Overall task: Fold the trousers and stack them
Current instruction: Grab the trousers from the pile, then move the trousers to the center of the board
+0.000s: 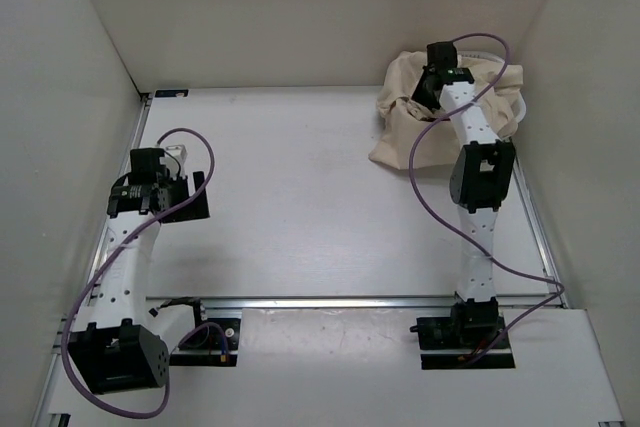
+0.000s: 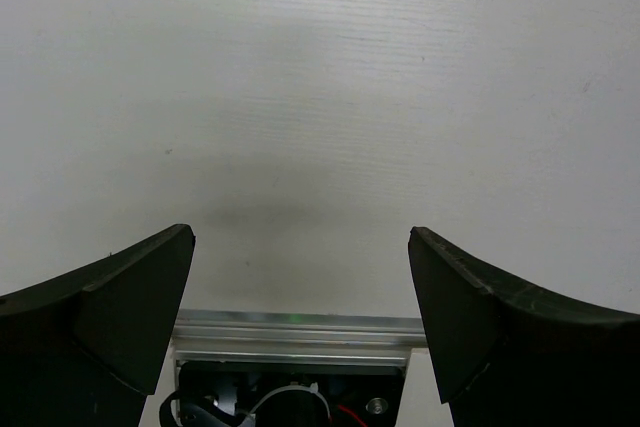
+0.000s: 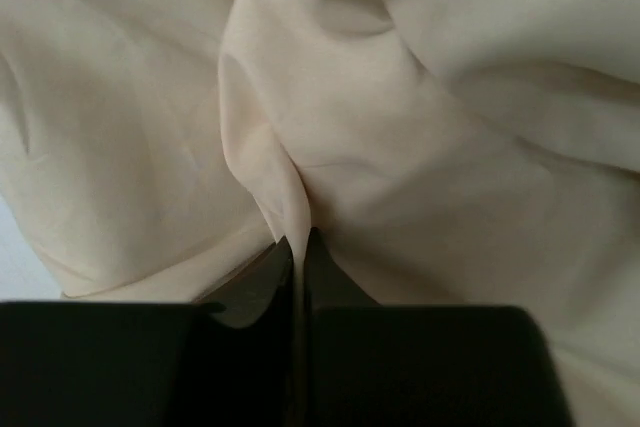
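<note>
Your right gripper (image 3: 298, 252) pinches a fold of the trousers (image 3: 420, 147).
You see its 2 black fingers (image 3: 255, 287) pressed together at the bottom centre, with a thin ridge of beige cloth caught between them and rising from the tips. The cloth fills nearly your whole view in soft, loose creases, with 1 shallow dimple near the top. A sliver of pale surface (image 3: 12, 267) shows at the lower left edge.

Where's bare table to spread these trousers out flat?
The wide middle of the table, between the left claw and the trousers, is bare. The far-right corner is crowded: the cloth is bunched there with the right claw shut on a fold.
</note>
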